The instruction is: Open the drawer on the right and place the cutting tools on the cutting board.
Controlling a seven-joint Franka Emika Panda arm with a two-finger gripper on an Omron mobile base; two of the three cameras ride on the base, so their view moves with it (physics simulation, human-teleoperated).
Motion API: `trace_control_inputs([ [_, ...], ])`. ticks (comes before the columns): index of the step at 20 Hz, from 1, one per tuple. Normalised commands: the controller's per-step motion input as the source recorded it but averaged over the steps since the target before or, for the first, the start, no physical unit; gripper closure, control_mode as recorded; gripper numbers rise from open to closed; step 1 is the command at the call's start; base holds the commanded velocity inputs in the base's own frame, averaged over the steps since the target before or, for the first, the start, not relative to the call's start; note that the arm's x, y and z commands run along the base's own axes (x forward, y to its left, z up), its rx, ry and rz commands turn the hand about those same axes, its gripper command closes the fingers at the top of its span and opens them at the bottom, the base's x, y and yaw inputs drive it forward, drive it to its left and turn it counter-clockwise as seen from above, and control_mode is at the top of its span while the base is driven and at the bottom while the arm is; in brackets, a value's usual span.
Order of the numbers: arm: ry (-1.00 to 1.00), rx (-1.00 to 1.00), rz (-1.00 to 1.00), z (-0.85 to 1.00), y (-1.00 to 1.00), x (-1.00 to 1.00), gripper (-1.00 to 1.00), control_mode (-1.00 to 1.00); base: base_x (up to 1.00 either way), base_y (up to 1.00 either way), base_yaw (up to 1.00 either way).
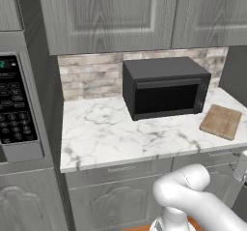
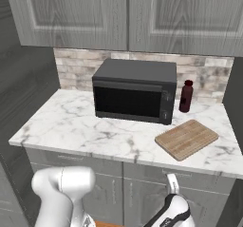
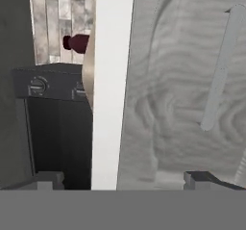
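Note:
The drawer (image 2: 199, 179) is the right-hand grey wood-grain front under the marble counter, and it is shut. In the rolled hand view its front (image 3: 168, 104) is close ahead, with its long grey handle (image 3: 218, 70) off to the right. My gripper (image 3: 125, 181) is open, fingertips far apart, facing that front with nothing between them. The light-brown cutting board (image 2: 186, 139) lies on the counter's right part (image 1: 222, 121), right of the microwave. The cutting tools are hidden.
A black microwave (image 2: 134, 91) stands at the back of the counter (image 2: 71, 126). A dark red bottle (image 2: 186, 97) stands behind the board. A similar grey drawer front (image 2: 76, 162) sits to the left. A tall oven panel (image 1: 17, 109) borders the counter's left end.

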Motion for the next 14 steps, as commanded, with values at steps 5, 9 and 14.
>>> trace_control_inputs([
  [5,-0.05,0.00,-0.01,-0.17,0.00,0.12,-1.00,-1.00,0.00,0.00,0.00],
  [9,-0.06,0.00,0.00,-0.15,0.00,0.05,-1.00,-1.00,0.00,0.00,0.00],
  [14,-0.01,0.00,0.00,-0.11,0.00,0.23,-1.00,-1.00,0.00,0.00,0.00],
])
